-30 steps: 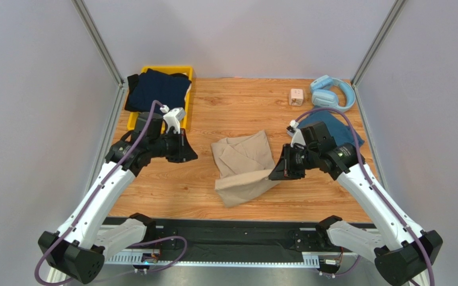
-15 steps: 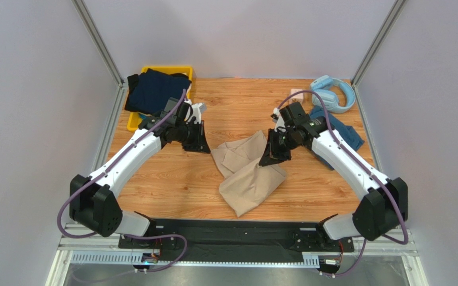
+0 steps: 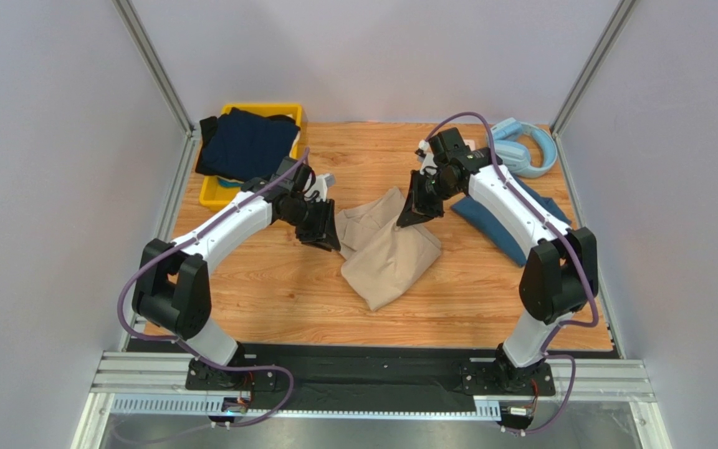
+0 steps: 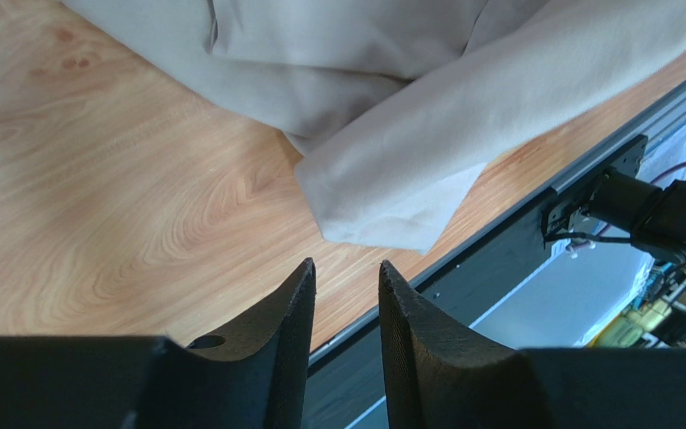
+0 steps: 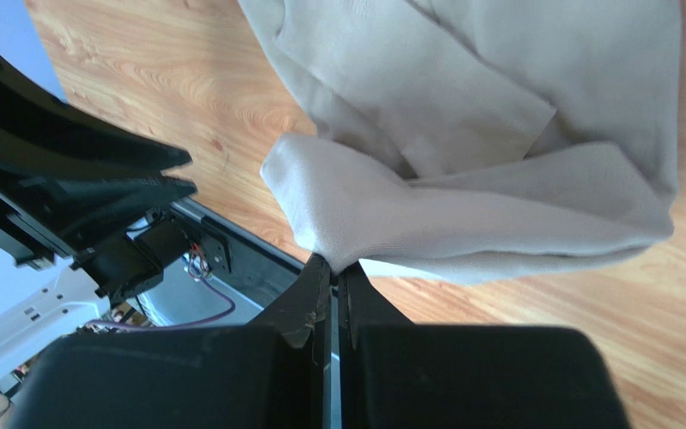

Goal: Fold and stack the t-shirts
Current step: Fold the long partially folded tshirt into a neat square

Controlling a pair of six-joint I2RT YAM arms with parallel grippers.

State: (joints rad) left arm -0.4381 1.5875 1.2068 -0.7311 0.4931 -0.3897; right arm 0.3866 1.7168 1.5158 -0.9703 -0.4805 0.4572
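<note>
**Top external view.** A large beige cotton t-shirt [image 3: 386, 257] is seen crumpled and partly folded at the middle of the wooden table [image 3: 269, 290]. The left gripper [image 3: 327, 229] is placed at the shirt's left edge, and the right gripper [image 3: 410, 213] on its far right corner. How either pair of jaws stands cannot be made out from this height. A dark navy t-shirt [image 3: 246, 140] is heaped in the yellow plastic bin [image 3: 209, 194] at the far left corner and overhangs the rim. A teal-blue t-shirt [image 3: 486, 224] lies at the right, partly hidden beneath the right arm. The light-blue plastic headphones [image 3: 531, 150] behind it are partly covered by the same arm.

**Left wrist view.** The left gripper [image 4: 347, 281] is shown with its two black fingers spread a little and nothing between them. A folded corner of the beige cotton t-shirt [image 4: 409, 152] lies just beyond the tips. The shirt is cut off by the upper edge.

**Right wrist view.** The right gripper [image 5: 330, 273] is shown pressed together, with a fold of the beige cotton t-shirt [image 5: 499, 134] pinched at the fingertips. The rest of the shirt is draped in overlapping layers on the wood and is cut off at the top.
</note>
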